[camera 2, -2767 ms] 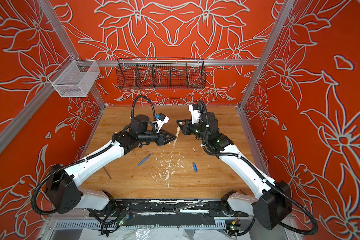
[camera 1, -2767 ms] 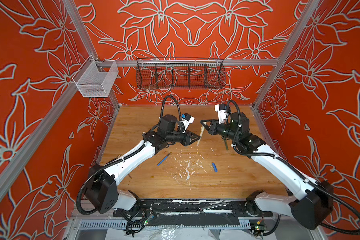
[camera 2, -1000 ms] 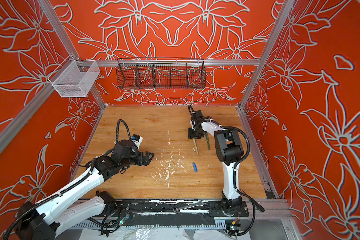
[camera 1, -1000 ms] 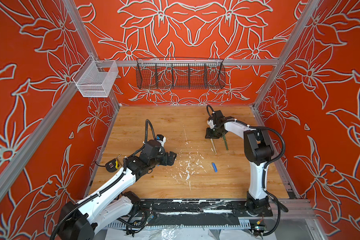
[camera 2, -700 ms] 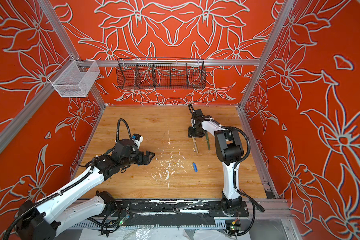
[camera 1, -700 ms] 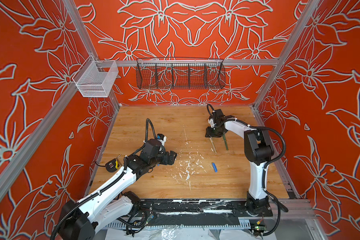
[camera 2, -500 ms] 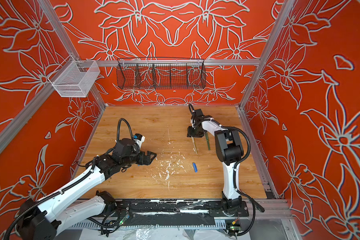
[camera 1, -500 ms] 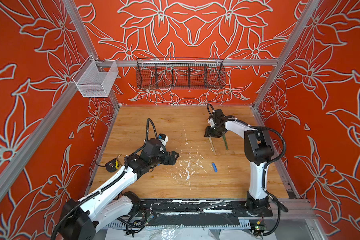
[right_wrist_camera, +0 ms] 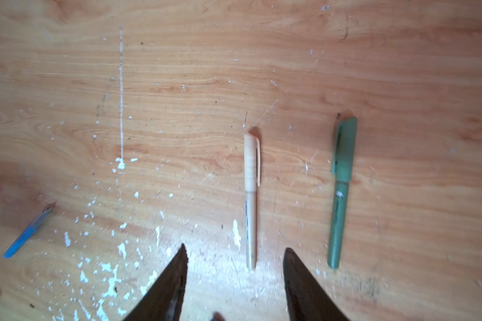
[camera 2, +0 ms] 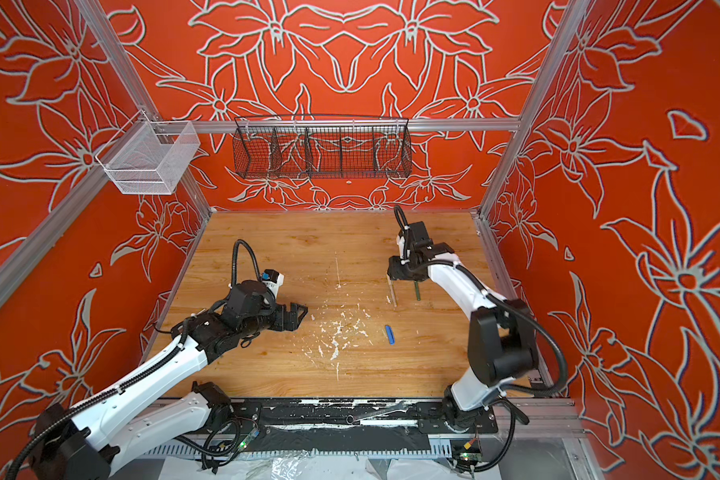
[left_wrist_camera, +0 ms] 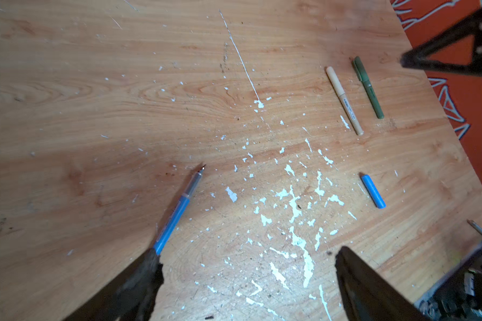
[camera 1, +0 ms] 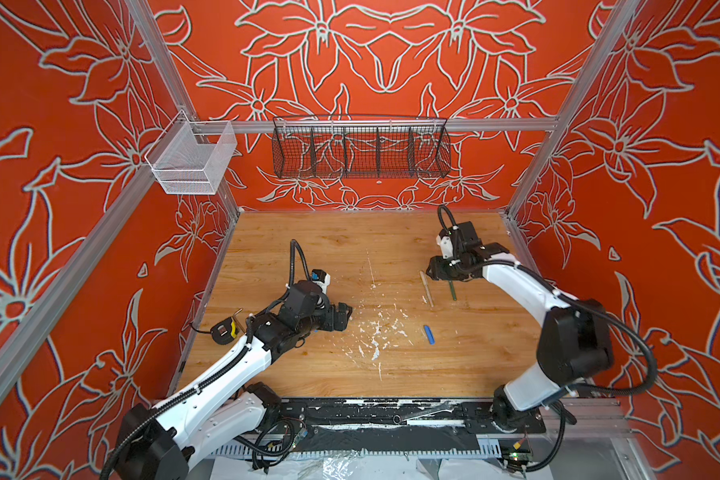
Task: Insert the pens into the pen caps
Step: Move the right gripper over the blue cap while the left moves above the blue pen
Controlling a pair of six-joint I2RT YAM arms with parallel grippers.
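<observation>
Left gripper (left_wrist_camera: 246,253) jaws wide apart, empty; blue pen (left_wrist_camera: 176,211) rear end hidden behind one jaw, dark tip pointing away. Blue cap (camera 1: 429,334) right of centre in a top view, well apart. Right gripper (right_wrist_camera: 235,248) jaws partly apart, empty; capped beige pen (right_wrist_camera: 251,200) butt seen in gap, axis running away; green pen (right_wrist_camera: 341,191) parallel, just outside.

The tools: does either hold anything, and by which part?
Nothing is held. The left tool and right tool are open; the pens lie on the table.

Black wire basket (camera 1: 360,151), white mesh bin (camera 1: 192,164), perhaps a tape measure (camera 1: 224,331)
</observation>
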